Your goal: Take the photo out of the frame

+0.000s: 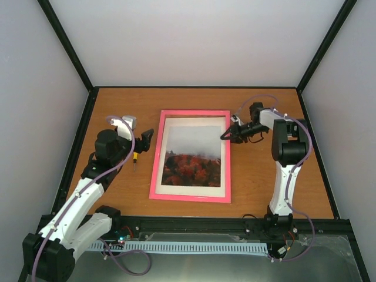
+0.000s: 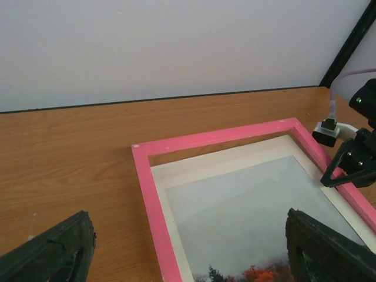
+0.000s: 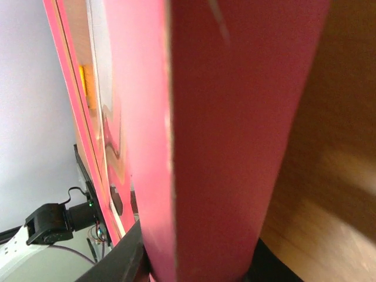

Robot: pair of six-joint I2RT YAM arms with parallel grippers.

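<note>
The frame is the largest item on the table. It lies face up at the centre, with its long sides running away from the arm bases. Its border is thin and bright pink, and all four sides are visible from above.

The photo sits inside the frame, face up. Pale grey mist fills its upper half and orange-red trees fill its lower half. A white mat surrounds it on all sides, between the print and the pink border. The print has not been removed.

The right gripper is at the frame's right long side, toward the far end. In its wrist view the pink border fills the picture, with the dark fingers on either side of it at the bottom. The jaws are clenched on the frame's border. Whether that side is raised off the table cannot be told.

The left gripper is just beside the frame's left long side, toward the far end, and apart from it. Its wrist view shows both fingers at the lower corners, far apart, with only the frame's far left corner below them. The jaws are released and grasp nothing.

A small tool with a yellow handle lies on the table left of the frame. It is near the left gripper and apart from the border.
</note>
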